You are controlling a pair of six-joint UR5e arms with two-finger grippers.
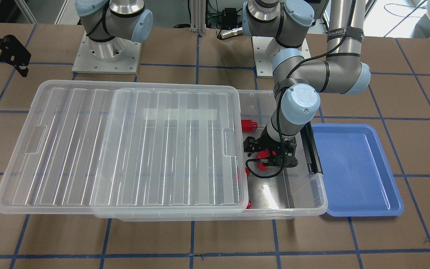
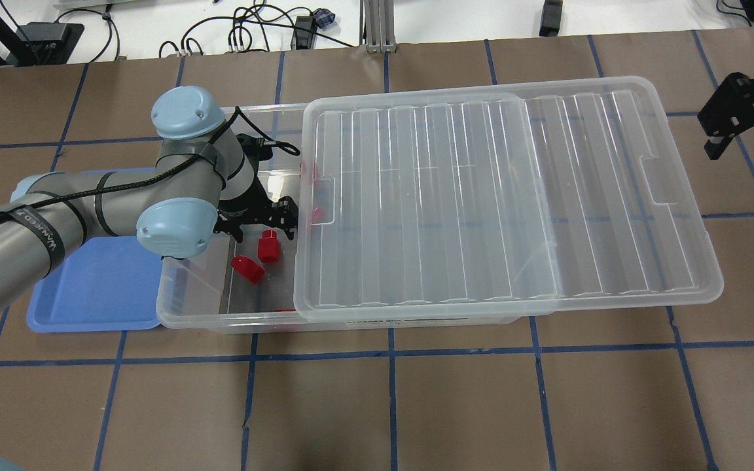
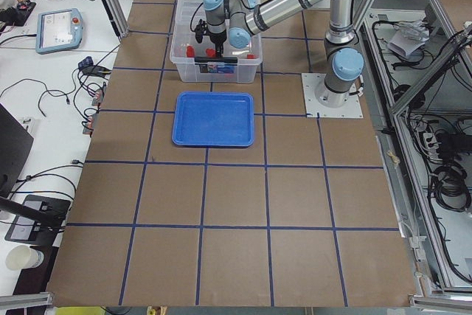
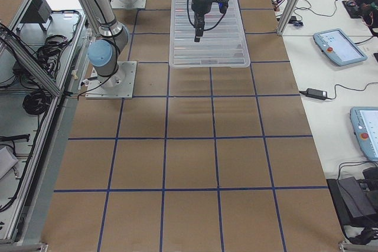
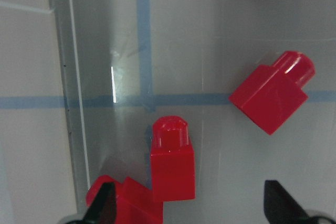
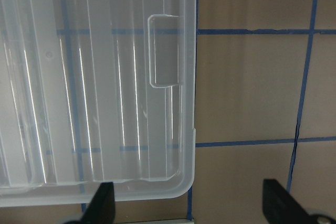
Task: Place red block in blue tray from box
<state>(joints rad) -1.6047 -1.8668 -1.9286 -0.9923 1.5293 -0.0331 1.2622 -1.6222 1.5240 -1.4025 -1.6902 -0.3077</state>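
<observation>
Far left in the overhead view, flat on the brown counter (image 2: 377, 392): a blue tray (image 2: 89, 288), just beside the short end of the box (image 2: 194, 314). Next, down inside the uncovered end of that clear box, the left claw (image 5: 191, 205), spread wide and gripping nothing. Between its fingertips (image 5: 105, 205) in the wrist view, touching neither, a red block (image 5: 172, 163) with its stub pointing away; a second block (image 5: 270, 98) lying off to one side, a third (image 5: 126, 203) close against the first one's corner. Across the remainder of the box, a ribbed clear lid (image 2: 482, 196), offset sideways and overhanging the far short end. Far right, the right claw (image 6: 189, 208), likewise spread wide and holding nothing, hanging above the lid's corner and the counter.
</observation>
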